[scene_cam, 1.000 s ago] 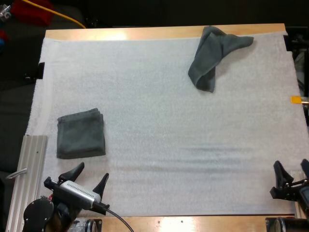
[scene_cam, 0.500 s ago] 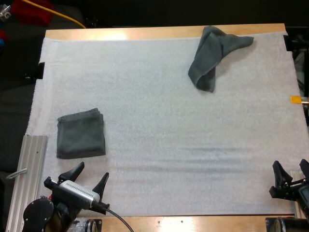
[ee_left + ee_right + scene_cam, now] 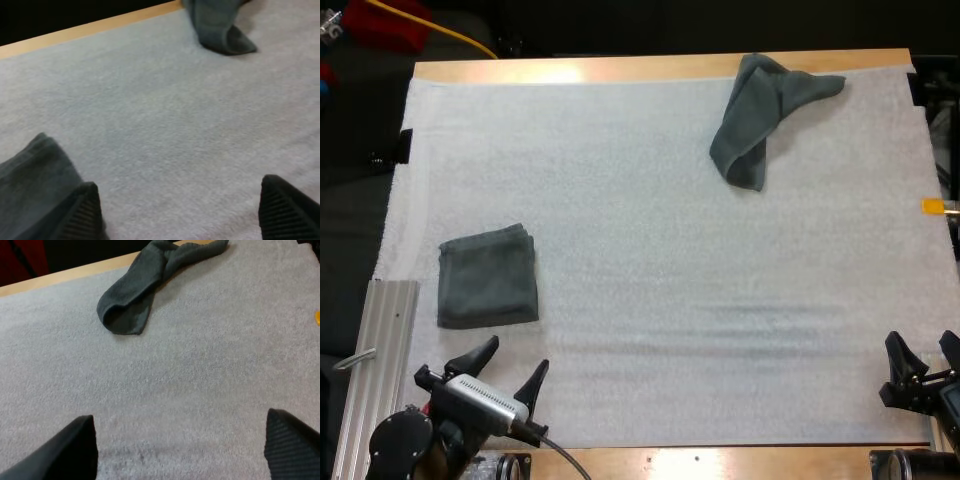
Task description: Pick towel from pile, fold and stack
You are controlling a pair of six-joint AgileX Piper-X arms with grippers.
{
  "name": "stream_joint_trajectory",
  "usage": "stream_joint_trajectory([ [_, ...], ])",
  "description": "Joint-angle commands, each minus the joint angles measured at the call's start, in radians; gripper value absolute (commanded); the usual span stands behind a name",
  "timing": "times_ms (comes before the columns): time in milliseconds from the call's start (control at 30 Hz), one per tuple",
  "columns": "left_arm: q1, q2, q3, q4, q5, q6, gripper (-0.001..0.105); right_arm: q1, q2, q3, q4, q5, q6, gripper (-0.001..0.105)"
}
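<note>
A crumpled dark grey-green towel [image 3: 760, 115] lies at the far right of the white mat [image 3: 650, 260], near the table's far edge. A folded stack of towels [image 3: 487, 276] rests at the mat's left. My left gripper [image 3: 511, 366] stands open at the near left, just short of the stack; the stack's corner [image 3: 35, 185] shows beside one fingertip [image 3: 82, 210]. My right gripper [image 3: 926, 352] is open at the near right corner with nothing between its fingers. The crumpled towel [image 3: 150, 280] lies far ahead of it, its folded end [image 3: 220, 32] also ahead of my left gripper.
A ribbed metal rail [image 3: 380, 370] runs along the mat's near left edge. The wooden table edge [image 3: 650, 68] borders the far side. Bare mat spreads between the two towels.
My left gripper has shifted very slightly to the right and nearer. The right gripper and both towels have not moved.
</note>
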Motion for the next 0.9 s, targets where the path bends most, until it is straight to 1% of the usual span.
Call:
stream_joint_trajectory([
  [0,-0.013,-0.137,-0.003,-0.011,0.008,-0.009,0.063,0.0,-0.039,-0.005,-0.012,-0.003,0.0,0.068],
  [867,-0.024,-0.137,-0.003,-0.011,0.008,-0.009,0.063,0.0,-0.039,-0.005,-0.012,-0.003,-0.009,0.068],
])
